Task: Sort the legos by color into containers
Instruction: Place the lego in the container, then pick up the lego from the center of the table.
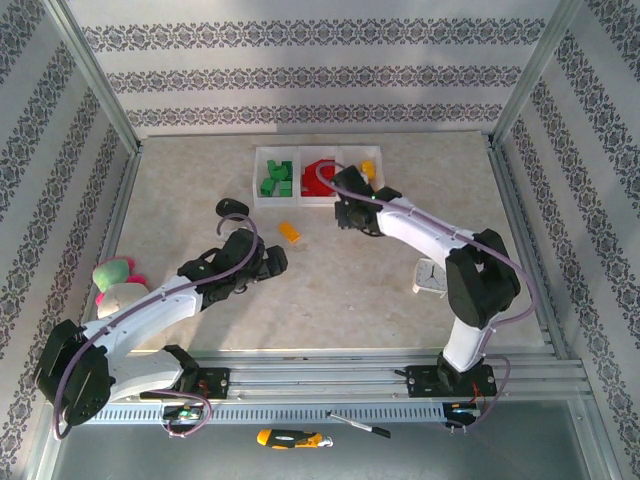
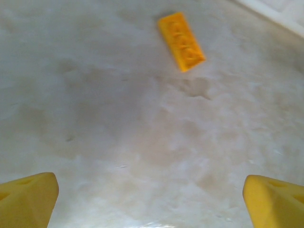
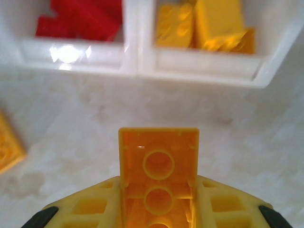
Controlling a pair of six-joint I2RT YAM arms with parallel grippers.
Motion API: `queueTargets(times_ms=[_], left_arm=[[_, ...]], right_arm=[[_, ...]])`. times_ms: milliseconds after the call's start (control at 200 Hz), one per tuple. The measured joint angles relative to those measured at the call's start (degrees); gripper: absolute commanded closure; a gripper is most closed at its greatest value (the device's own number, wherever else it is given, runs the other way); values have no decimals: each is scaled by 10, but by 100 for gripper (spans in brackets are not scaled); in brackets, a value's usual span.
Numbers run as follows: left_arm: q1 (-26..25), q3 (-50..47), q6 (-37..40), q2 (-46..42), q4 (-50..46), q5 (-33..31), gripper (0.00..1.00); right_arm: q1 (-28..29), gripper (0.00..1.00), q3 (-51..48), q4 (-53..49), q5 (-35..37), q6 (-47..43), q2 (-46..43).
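A pink-green plush toy lies at the left edge of the pale marbled table; the left claw is spread wide, a loose yellow-orange studded brick ahead on bare tabletop. The right claw pinches a second yellow-orange brick just before the white three-compartment plastic tray; a white clock-like object sits further right.

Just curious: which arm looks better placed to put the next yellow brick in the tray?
Right: the right gripper holds a yellow brick facing the tray's yellow compartment; the left gripper is open, empty.
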Motion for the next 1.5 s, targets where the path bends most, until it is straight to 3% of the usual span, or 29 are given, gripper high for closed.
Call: queueTargets(times_ms=[335,580,720,869,1044,1249,1499], left_arm=[[-12,-33,85,-3,137,54,1],[-12,-44,117,-26,162,59,1],[-12,-55,117,-36,166,53,1],[-12,-71,119,-59,164,43,1],[-11,-80,122,-104,145,26,1],[-10,-103,123,-152,123,14,1],[-10,-113,124,-174,101,12,1]], right_arm=[[-92,69,235,6,-13,-49,186],[-117,36,327,-19,-13,-83,254],[-113,28,305,-16,-18,-97,234],[-83,25,216,-7,-38,-103,158],[-1,24,162,13,-66,-113,101],[88,26,162,19,-98,-114,122],[117,28,206,-3,-101,-128,213]])
